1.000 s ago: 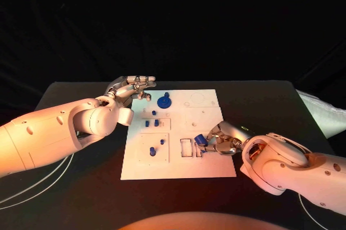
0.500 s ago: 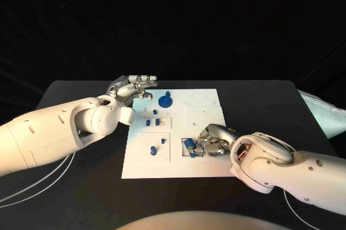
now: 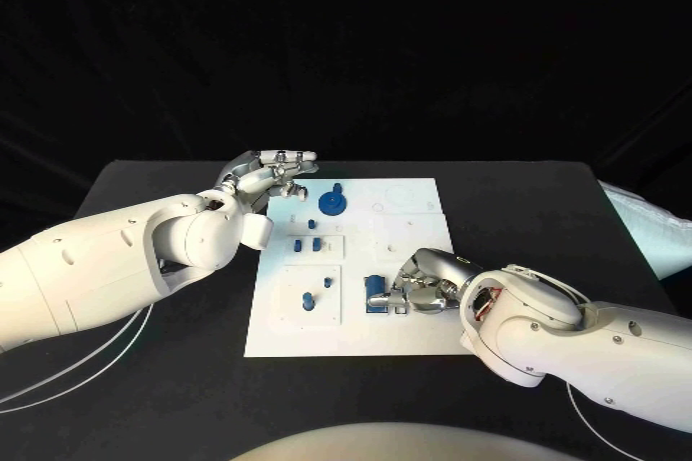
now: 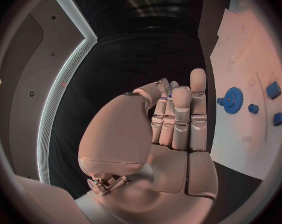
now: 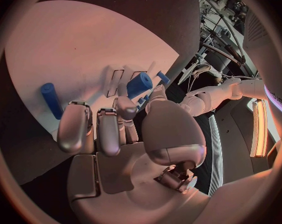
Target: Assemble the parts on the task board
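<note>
Right hand [image 3: 418, 293] has swung inward over the board [image 3: 411, 333], pinching a blue peg [image 5: 139, 84] just above the slots beside the gear [image 3: 332, 200] side, probably lining it up, while left hand [image 3: 267, 173] hovers at the board's far left corner, fingers together, empty.

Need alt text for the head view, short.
The right robot hand holds a blue cylinder part over a slot near the middle of the white task board. The left robot hand hovers at the board's far left corner, beside a blue gear.
</note>
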